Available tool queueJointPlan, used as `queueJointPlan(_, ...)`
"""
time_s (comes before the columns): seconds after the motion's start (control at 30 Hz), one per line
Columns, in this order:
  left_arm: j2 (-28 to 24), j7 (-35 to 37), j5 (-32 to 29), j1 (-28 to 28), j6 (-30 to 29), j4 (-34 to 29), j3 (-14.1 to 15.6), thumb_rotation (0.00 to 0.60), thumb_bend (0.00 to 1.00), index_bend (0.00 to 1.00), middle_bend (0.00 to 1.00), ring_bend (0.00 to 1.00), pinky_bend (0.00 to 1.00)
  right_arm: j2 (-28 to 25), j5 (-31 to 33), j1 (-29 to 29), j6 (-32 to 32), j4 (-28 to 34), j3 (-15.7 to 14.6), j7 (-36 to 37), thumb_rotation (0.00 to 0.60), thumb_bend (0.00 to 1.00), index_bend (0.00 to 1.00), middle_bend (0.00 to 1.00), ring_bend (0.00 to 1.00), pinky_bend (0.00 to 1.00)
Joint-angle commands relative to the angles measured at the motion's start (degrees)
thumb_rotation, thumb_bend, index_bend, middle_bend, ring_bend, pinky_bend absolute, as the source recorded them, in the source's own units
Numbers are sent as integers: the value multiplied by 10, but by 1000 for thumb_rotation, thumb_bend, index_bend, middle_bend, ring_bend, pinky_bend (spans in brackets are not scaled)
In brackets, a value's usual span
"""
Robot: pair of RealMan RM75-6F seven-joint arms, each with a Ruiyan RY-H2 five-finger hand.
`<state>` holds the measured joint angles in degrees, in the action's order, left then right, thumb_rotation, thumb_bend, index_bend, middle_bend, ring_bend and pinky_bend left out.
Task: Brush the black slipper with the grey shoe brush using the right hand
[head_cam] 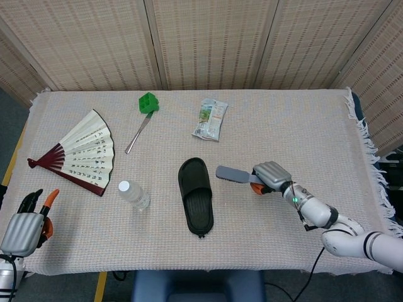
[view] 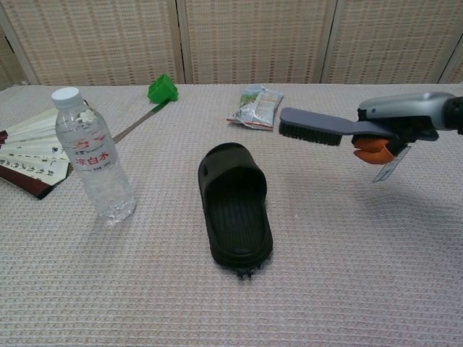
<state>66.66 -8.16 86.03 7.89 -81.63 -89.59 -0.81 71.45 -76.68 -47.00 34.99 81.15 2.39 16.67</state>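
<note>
The black slipper [head_cam: 196,195] [view: 235,204] lies flat near the middle of the table, toe strap toward the far side. My right hand [head_cam: 272,177] [view: 400,124] holds the grey shoe brush [head_cam: 233,175] [view: 315,128] by its handle, bristles down. The brush hangs in the air to the right of the slipper, not touching it. A white tag dangles below the hand. My left hand [head_cam: 24,225] sits low at the table's near left corner, holding nothing, and shows only in the head view.
A water bottle [head_cam: 133,195] [view: 94,157] stands left of the slipper. A folding fan [head_cam: 80,153], a green-handled tool [head_cam: 145,112] and a snack packet [head_cam: 211,119] lie farther back. The table [head_cam: 302,126] is covered with a woven cloth.
</note>
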Motion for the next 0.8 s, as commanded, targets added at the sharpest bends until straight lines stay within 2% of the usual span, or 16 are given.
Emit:
queueJointPlan(0.03, 1, -2, 1, 1, 1, -1, 1, 600, 505, 0, 0, 0, 88, -7, -23, 30, 18, -16, -34, -20, 600, 581, 1000, 1000, 996, 1000)
queueJointPlan(0.2, 3, -6, 4, 3, 4, -3, 2, 600, 505, 0, 0, 0, 88, 32, -32, 63, 35, -72, -61, -45, 600, 585, 1000, 1000, 941, 1000)
queueJointPlan(0.37, 4, -7, 3, 2, 4, -4, 2, 600, 505, 0, 0, 0, 89, 71, -42, 85, 73, -124, -61, -62, 600, 584, 979, 980, 871, 991)
queueJointPlan(0.47, 4, -7, 1, 2, 5, -3, 2, 600, 504, 0, 0, 0, 88, 76, -42, 89, 81, -138, -59, -83, 600, 534, 802, 852, 765, 936)
queueJointPlan(0.57, 2, -5, 2, 1, 5, -2, 4, 600, 505, 0, 0, 0, 89, 68, -32, 87, 70, -131, -58, -115, 600, 381, 535, 645, 606, 828)
queueJointPlan(0.7, 3, -5, 0, 2, 8, -1, 3, 600, 504, 0, 0, 0, 88, 60, -22, 85, 58, -120, -57, -134, 600, 236, 307, 444, 457, 697)
queueJointPlan(0.8, 3, -6, -1, 3, 11, -3, 3, 600, 504, 0, 0, 0, 89, 29, 26, 76, 15, -88, -62, -214, 600, 126, 77, 223, 278, 557)
